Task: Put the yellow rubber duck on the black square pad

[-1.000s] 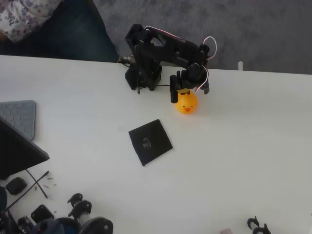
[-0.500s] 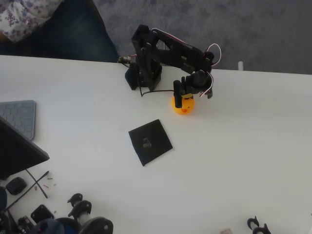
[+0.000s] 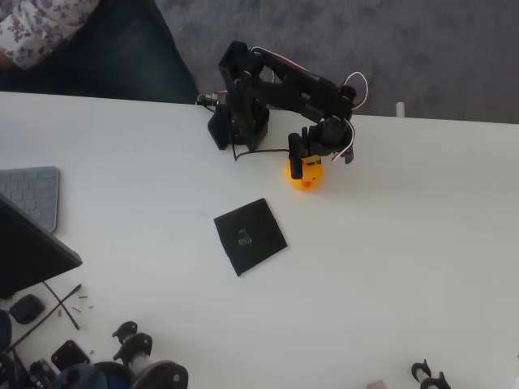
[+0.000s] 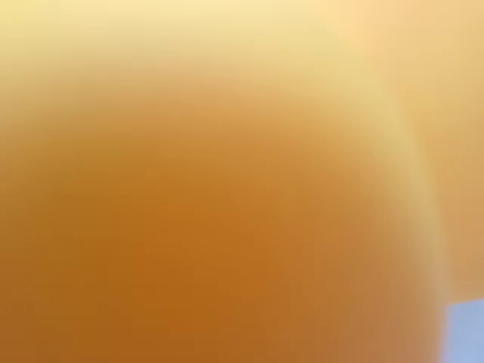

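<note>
My gripper [image 3: 310,162] sits over the yellow rubber duck [image 3: 306,177]; grip unclear. It's likely light, squashy, slippery: I'd pinch its body's sides.

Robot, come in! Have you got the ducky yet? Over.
Gripper down over yellow rubber duck, jaws' grip unclear. Duck on table, off black square pad. Path clear.

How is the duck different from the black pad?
The duck is orange-yellow and rounded; the pad is black, flat and square. The duck is narrower than the pad. The end effector sits right over the duck, while the pad lies apart with nothing on it. Both rest on the white table.
</note>
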`<state>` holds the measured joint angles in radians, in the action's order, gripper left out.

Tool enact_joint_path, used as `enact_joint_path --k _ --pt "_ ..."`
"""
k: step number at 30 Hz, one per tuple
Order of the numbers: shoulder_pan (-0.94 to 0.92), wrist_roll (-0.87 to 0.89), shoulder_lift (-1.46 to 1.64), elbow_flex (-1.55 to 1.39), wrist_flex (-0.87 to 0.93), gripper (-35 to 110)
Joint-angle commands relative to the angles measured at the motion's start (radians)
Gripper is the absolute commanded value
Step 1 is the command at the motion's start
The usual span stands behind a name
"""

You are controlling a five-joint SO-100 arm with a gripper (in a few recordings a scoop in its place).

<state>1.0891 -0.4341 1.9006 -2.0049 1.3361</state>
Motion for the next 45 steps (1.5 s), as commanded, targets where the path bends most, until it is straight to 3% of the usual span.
enact_joint_path --k 1,11,32,40,45 --pt "0.011 -0.014 0.012 -0.015 0.017 25" --pt "0.028 -0.023 0.023 -0.008 0.126 25" --pt "0.009 -0.060 0.029 0.193 0.141 26" --pt "-0.061 -0.064 0.038 0.291 0.382 26" --pt "-0.063 -0.066 0.095 0.422 0.422 26"
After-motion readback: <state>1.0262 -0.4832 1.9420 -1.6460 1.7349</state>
